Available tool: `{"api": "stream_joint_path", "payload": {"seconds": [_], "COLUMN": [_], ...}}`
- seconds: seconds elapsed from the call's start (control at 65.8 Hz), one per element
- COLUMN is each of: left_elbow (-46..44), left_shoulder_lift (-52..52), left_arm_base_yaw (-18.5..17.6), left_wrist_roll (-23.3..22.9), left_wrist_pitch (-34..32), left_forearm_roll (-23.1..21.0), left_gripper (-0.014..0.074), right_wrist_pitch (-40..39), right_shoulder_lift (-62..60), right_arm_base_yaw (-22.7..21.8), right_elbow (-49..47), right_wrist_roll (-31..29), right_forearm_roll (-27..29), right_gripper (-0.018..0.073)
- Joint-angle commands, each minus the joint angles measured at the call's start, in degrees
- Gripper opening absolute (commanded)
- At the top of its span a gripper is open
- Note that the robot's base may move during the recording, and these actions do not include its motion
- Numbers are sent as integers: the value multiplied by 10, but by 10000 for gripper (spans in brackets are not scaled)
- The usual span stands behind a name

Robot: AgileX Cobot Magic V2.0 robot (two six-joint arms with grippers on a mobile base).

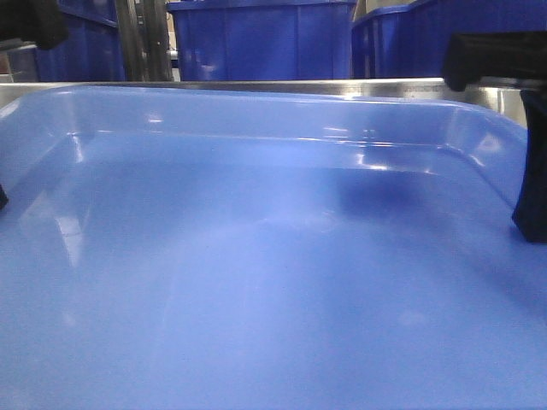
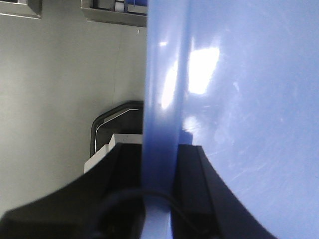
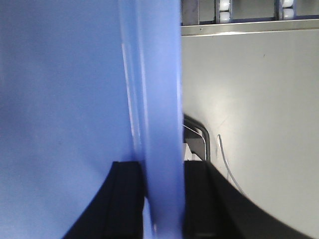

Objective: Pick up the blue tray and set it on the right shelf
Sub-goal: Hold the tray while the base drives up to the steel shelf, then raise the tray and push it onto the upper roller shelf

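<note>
The glossy light-blue tray (image 1: pixel 256 256) fills the front view, held up close to the camera. My left gripper (image 2: pixel 159 159) is shut on the tray's left rim (image 2: pixel 162 99), one black finger on each side of the wall. On the opposite side, my right gripper (image 3: pixel 162 172) is shut on the tray's right rim (image 3: pixel 154 99); its black finger (image 1: pixel 532 171) shows at the right edge of the front view. The right shelf's shiny steel front rail (image 1: pixel 282 86) runs just beyond the tray's far rim.
Dark-blue storage bins (image 1: pixel 256 38) stand on the shelf behind the rail, with perforated uprights (image 1: pixel 145 38) at the left. Pale floor (image 2: pixel 55 89) lies below the tray in both wrist views. The robot's base (image 2: pixel 112 129) shows beneath.
</note>
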Motion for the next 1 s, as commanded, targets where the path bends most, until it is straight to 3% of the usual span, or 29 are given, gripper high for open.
{"api": "stream_joint_path", "payload": {"seconds": [0.0,0.988], "left_elbow": [-16,-16], "left_shoulder_lift": [-14,-14], "left_arm_base_yaw": [-6,-6], "left_wrist_roll": [-11,-11], "left_wrist_pitch": [-24,-24], "left_forearm_roll": [-17,-17], "left_gripper": [0,0], "right_wrist_pitch": [-24,-22], "right_shoulder_lift": [-16,-16], "right_arm_base_yaw": [2,2], "right_elbow": [-17,-17], "right_wrist_roll": [5,5], "right_forearm_roll": [6,6], "right_gripper": [202,202]}}
